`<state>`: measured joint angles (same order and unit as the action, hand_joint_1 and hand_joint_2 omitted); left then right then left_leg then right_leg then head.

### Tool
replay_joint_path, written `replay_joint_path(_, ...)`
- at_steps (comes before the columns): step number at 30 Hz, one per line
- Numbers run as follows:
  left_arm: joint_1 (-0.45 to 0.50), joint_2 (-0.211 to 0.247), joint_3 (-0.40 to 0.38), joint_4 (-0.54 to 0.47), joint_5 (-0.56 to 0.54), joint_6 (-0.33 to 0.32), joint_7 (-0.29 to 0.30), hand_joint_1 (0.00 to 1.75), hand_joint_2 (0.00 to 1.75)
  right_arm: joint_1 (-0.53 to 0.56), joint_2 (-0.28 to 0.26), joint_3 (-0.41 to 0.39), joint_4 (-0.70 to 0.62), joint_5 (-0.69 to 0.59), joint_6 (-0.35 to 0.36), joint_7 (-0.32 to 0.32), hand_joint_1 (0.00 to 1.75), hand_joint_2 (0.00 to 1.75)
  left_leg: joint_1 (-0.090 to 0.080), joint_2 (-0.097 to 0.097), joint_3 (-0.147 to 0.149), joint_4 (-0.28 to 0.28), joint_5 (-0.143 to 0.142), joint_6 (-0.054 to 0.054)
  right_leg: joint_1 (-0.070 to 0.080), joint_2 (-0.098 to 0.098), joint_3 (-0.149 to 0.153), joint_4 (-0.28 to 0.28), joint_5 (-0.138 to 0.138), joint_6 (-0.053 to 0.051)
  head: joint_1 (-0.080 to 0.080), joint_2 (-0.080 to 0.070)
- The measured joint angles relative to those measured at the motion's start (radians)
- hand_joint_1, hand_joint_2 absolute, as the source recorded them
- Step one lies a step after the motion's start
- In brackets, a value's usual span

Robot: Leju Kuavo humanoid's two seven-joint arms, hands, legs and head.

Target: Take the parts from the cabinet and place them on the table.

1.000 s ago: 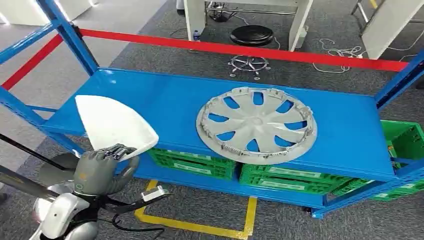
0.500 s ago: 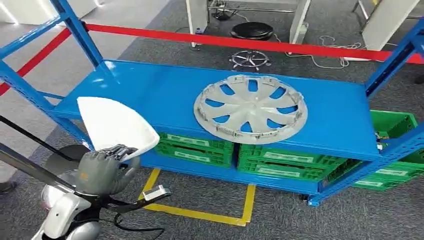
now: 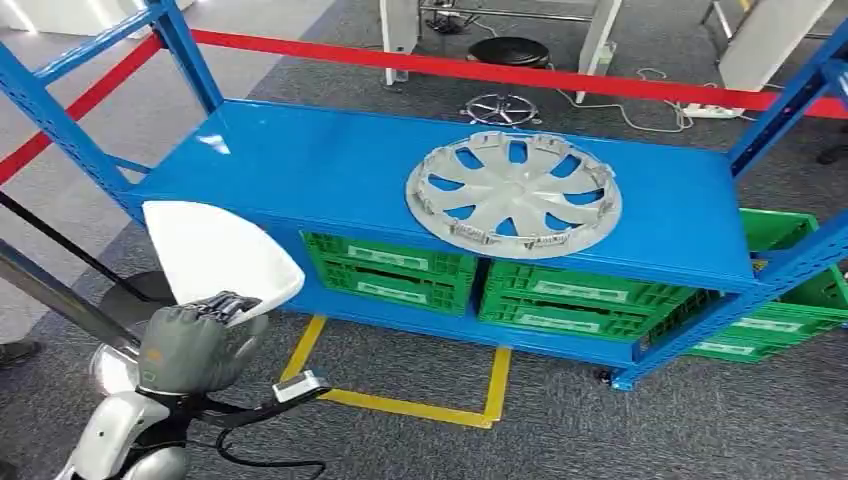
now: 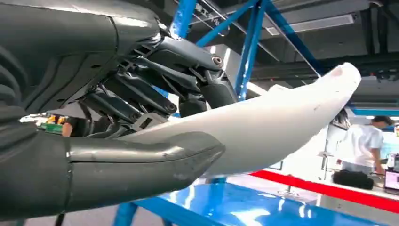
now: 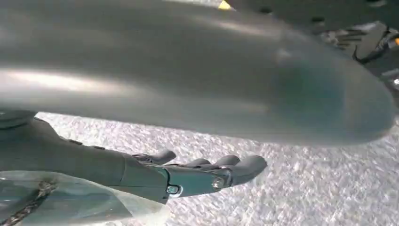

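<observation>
**White part held clear of the rack**

The left hand (image 3: pixel 190 345) gripped a white part (image 3: pixel 215 252) off the blue cabinet's (image 3: pixel 330 175) front-left corner. The right hand (image 5: pixel 207 172) hung with fingers apart over grey carpet. A hubcap (image 3: pixel 513 190) lay mid-shelf above green crates (image 3: pixel 390 272).

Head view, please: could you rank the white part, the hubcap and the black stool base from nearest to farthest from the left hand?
1. White part, gripped by the left hand.
2. Hubcap, on the blue shelf's right half.
3. Black stool base, on the floor beyond the red rail.
</observation>
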<state>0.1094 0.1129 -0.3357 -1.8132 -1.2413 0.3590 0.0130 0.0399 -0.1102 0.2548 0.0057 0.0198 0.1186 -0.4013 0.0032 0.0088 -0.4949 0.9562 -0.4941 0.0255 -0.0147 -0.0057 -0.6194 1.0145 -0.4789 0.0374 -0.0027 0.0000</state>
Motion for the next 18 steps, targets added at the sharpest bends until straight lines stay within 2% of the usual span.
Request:
replay_joint_path(1,-0.001,-0.001,0.0,-0.001,0.0,0.0,0.0,1.75,1.75,0.002,0.0,0.0,0.0,0.0,0.0,0.0,0.0,0.0,-0.001,0.0,-0.013,0.001,0.009,0.008,0.0,0.002,-0.018,0.046,-0.06,0.0,0.006,0.0)
replay_joint_path(2,0.001,-0.001,0.001,-0.001,0.001,0.0,0.0,1.75,1.75,0.002,0.0,0.0,0.0,0.0,0.0,0.0,0.0,0.0,-0.004,0.0,-0.026,0.002,0.019,0.01,0.0,0.002,-0.034,0.124,-0.124,0.001,0.009,0.0)
replay_joint_path(3,0.002,-0.001,0.001,-0.001,0.002,0.0,0.0,1.75,1.75,0.001,0.0,0.0,0.0,0.0,0.0,0.0,0.0,0.0,-0.007,0.0,-0.04,0.003,0.03,0.013,0.0,0.002,-0.049,0.199,-0.168,0.003,0.007,0.0)
replay_joint_path(4,0.002,-0.001,0.001,-0.001,0.003,0.0,0.0,1.75,1.75,-0.001,0.0,0.0,0.0,0.0,-0.002,0.0,0.0,0.0,-0.011,0.001,-0.056,0.005,0.041,0.014,0.001,0.002,-0.058,0.262,-0.185,0.004,0.009,0.0)
replay_joint_path(5,0.002,-0.001,0.001,-0.001,0.003,0.0,-0.001,1.75,1.75,-0.002,0.0,0.0,0.0,0.0,-0.002,0.0,0.0,0.0,-0.014,0.001,-0.07,0.006,0.051,0.014,0.001,0.002,-0.049,0.286,-0.169,0.003,0.009,0.0)
replay_joint_path(6,0.003,-0.001,0.001,-0.001,0.005,0.0,-0.001,1.75,1.75,-0.002,0.0,0.0,0.0,0.0,-0.003,0.0,0.0,0.0,-0.016,0.001,-0.084,0.008,0.061,0.014,0.002,0.002,-0.019,0.267,-0.128,0.0,0.009,0.0)
replay_joint_path(7,0.003,-0.001,0.002,-0.001,0.006,0.0,-0.001,1.75,1.75,-0.002,0.0,0.0,0.0,0.0,-0.003,0.0,0.0,0.0,-0.018,0.001,-0.098,0.011,0.07,0.013,0.004,0.002,0.029,0.211,-0.084,-0.004,0.008,0.0)
replay_joint_path(8,0.003,-0.001,0.003,-0.001,0.007,0.0,-0.001,1.75,1.75,-0.003,0.0,0.0,0.0,0.0,-0.003,0.0,0.0,0.0,-0.019,0.0,-0.109,0.015,0.078,0.011,0.006,0.003,0.089,0.131,-0.057,-0.011,0.01,0.0)
replay_joint_path(9,0.003,-0.001,0.004,-0.002,0.008,0.0,-0.001,1.75,1.75,-0.005,0.0,0.0,0.0,0.0,-0.003,0.0,0.0,0.0,-0.019,-0.001,-0.113,0.019,0.085,0.008,0.007,0.004,0.154,0.038,-0.062,-0.016,0.008,0.0)
replay_joint_path(10,0.004,-0.001,0.005,-0.003,0.01,0.001,-0.001,1.75,1.75,-0.008,0.0,0.001,0.0,0.0,-0.004,0.0,0.0,0.0,-0.025,-0.001,-0.123,0.026,0.091,0.003,0.012,0.005,0.215,-0.051,-0.088,-0.017,0.01,0.0)
replay_joint_path(11,0.006,0.0,0.008,-0.003,0.014,0.002,-0.002,1.75,1.75,-0.009,0.0,0.001,0.0,0.0,-0.005,0.0,0.0,0.0,-0.024,-0.001,-0.128,0.026,0.103,-0.001,0.012,0.005,0.229,-0.088,-0.103,-0.021,0.006,0.0)
replay_joint_path(12,0.007,0.0,0.01,-0.004,0.017,0.003,-0.002,1.75,1.75,-0.008,0.0,0.002,0.0,0.0,-0.005,0.0,0.0,0.0,-0.021,0.0,-0.129,0.024,0.115,-0.004,0.016,0.007,0.209,-0.081,-0.095,-0.023,0.008,0.0)
replay_joint_path(13,0.008,0.0,0.012,-0.005,0.018,0.003,-0.004,1.75,1.75,-0.005,0.0,0.003,0.0,0.0,-0.005,0.0,0.0,0.0,-0.019,0.0,-0.131,0.022,0.124,-0.01,0.019,0.006,0.204,-0.08,-0.091,-0.028,0.008,0.0)
replay_joint_path(14,0.012,0.001,0.014,-0.005,0.018,0.003,-0.005,1.75,1.75,-0.001,0.0,0.006,0.0,0.0,-0.005,0.0,0.0,0.0,-0.022,-0.002,-0.136,0.022,0.129,-0.017,0.012,0.003,0.195,-0.086,-0.077,-0.036,0.009,0.0)
replay_joint_path(15,0.016,0.003,0.018,-0.005,0.018,0.003,-0.005,1.75,1.75,-0.003,0.002,0.007,0.0,0.001,-0.005,0.0,0.0,0.0,-0.018,-0.004,-0.144,0.034,0.09,-0.026,0.009,-0.003,0.186,-0.085,-0.067,-0.045,0.009,0.0)
replay_joint_path(16,0.016,0.003,0.021,-0.005,0.018,0.003,-0.006,1.75,1.75,-0.004,0.002,0.007,0.0,0.001,-0.005,0.0,0.0,0.0,-0.015,-0.004,-0.151,0.072,0.026,-0.034,0.009,-0.004,0.174,-0.084,-0.057,-0.057,0.005,0.0)
replay_joint_path(17,0.017,0.003,0.022,-0.005,0.018,0.003,-0.007,1.75,1.75,-0.005,0.002,0.007,0.0,0.001,-0.005,0.0,0.0,0.0,-0.009,-0.004,-0.163,0.144,-0.043,-0.042,0.009,-0.005,0.162,-0.083,-0.047,-0.057,0.001,0.0)
replay_joint_path(18,0.017,0.003,0.023,-0.005,0.018,0.003,-0.007,1.75,1.75,-0.005,0.002,0.008,0.0,0.001,-0.005,0.0,0.0,0.0,-0.005,-0.004,-0.176,0.226,-0.099,-0.047,0.009,-0.006,0.153,-0.08,-0.037,-0.056,0.003,0.0)
